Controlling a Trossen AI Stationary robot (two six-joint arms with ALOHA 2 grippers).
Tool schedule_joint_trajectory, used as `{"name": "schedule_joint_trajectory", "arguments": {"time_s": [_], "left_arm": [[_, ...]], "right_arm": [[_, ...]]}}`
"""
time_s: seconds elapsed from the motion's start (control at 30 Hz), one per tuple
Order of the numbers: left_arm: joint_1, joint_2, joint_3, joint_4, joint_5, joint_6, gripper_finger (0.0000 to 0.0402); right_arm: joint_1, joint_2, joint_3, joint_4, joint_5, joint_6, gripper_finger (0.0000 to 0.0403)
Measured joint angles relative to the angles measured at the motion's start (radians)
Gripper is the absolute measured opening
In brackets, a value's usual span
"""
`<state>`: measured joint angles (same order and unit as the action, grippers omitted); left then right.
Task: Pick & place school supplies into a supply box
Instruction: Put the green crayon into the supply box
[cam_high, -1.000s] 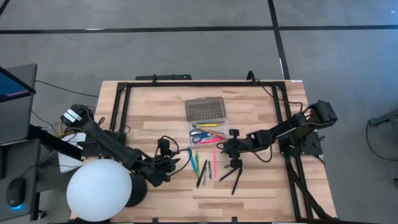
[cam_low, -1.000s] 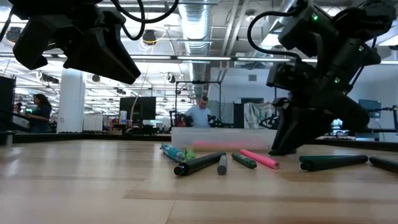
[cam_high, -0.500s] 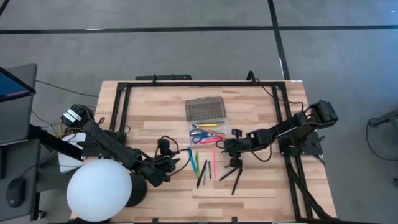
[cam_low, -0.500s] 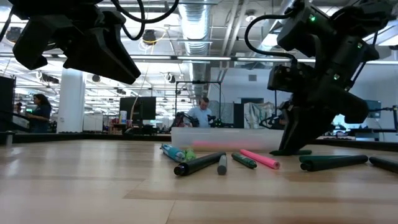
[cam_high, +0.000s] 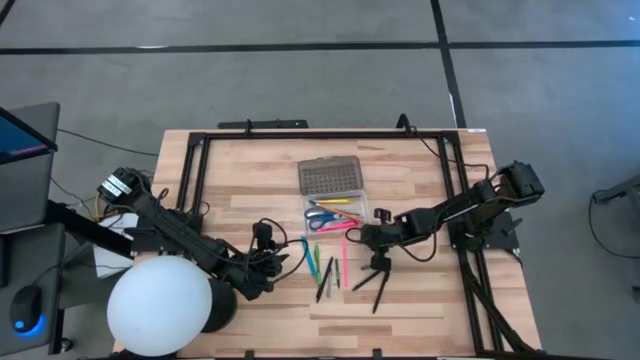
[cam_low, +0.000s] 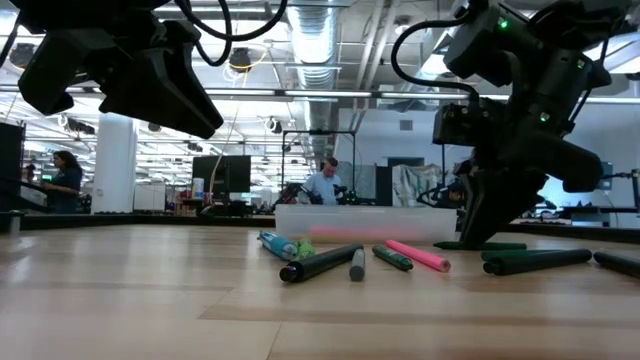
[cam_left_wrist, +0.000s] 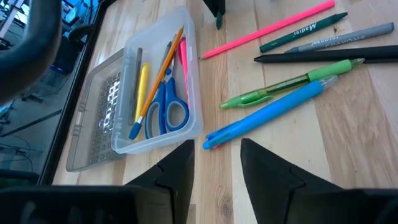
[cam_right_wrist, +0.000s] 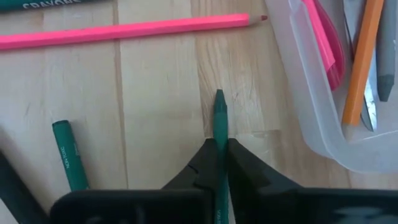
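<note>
The supply box's clear tray (cam_high: 335, 212) (cam_left_wrist: 189, 93) holds blue-handled scissors (cam_left_wrist: 166, 112), an orange pencil, a yellow marker and pink pens; its grey lid (cam_high: 331, 177) lies open behind it. Pens and markers (cam_high: 330, 265) lie loose on the wood in front of the tray. My right gripper (cam_right_wrist: 219, 155) (cam_high: 366, 237) (cam_low: 478, 238) is down at the table beside the tray, shut on a dark green pencil (cam_right_wrist: 219, 112). My left gripper (cam_left_wrist: 214, 168) (cam_high: 283, 258) hovers open, left of a blue pen (cam_left_wrist: 267, 115) and a green pen (cam_left_wrist: 286, 84). My right gripper pinches the dark green pencil's shaft (cam_right_wrist: 220, 134) between its two fingers (cam_right_wrist: 202, 158), coming from above and slanting down. The pointed end (cam_right_wrist: 219, 96) sticks out ahead of the fingertips toward a pink pencil. In the low view the pencil (cam_low: 500, 245) lies low along the tabletop.
A pink pencil (cam_right_wrist: 124, 31) and a short green crayon (cam_right_wrist: 67, 155) lie close to the right gripper, and the tray wall (cam_right_wrist: 311, 124) stands just beside it. Black markers (cam_high: 378, 285) lie toward the near edge. A large white sphere (cam_high: 160, 308) sits at the near left corner.
My right gripper has shifted a little toward the table's right while staying low at the table, and the green pencil now shows lying beside its fingertips in the low view. My left arm has kept still.
</note>
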<state>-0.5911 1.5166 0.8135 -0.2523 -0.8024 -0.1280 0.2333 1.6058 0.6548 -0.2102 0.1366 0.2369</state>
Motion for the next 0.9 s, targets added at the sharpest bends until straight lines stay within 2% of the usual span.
{"name": "schedule_joint_trajectory", "arguments": {"time_s": [0.1, 0.27, 0.47, 0.7, 0.9], "left_arm": [[0.000, 0.000, 0.000, 0.000, 0.000, 0.000, 0.0125], [0.000, 0.000, 0.000, 0.000, 0.000, -0.010, 0.0125], [0.001, 0.000, 0.000, 0.006, -0.001, -0.011, 0.0125], [0.001, 0.000, 0.000, 0.008, 0.004, -0.011, 0.0125], [0.002, 0.000, 0.000, 0.007, 0.005, -0.010, 0.0125]], "right_arm": [[0.000, 0.000, 0.000, -0.001, 0.000, 0.029, 0.0008], [-0.012, 0.001, 0.000, -0.007, -0.012, 0.088, 0.0038], [-0.013, 0.000, 0.000, -0.027, -0.049, 0.026, 0.0054], [-0.013, -0.003, 0.006, -0.093, -0.073, 0.054, 0.0042], [-0.013, -0.004, 0.007, -0.101, -0.095, 0.051, 0.0009]]}}
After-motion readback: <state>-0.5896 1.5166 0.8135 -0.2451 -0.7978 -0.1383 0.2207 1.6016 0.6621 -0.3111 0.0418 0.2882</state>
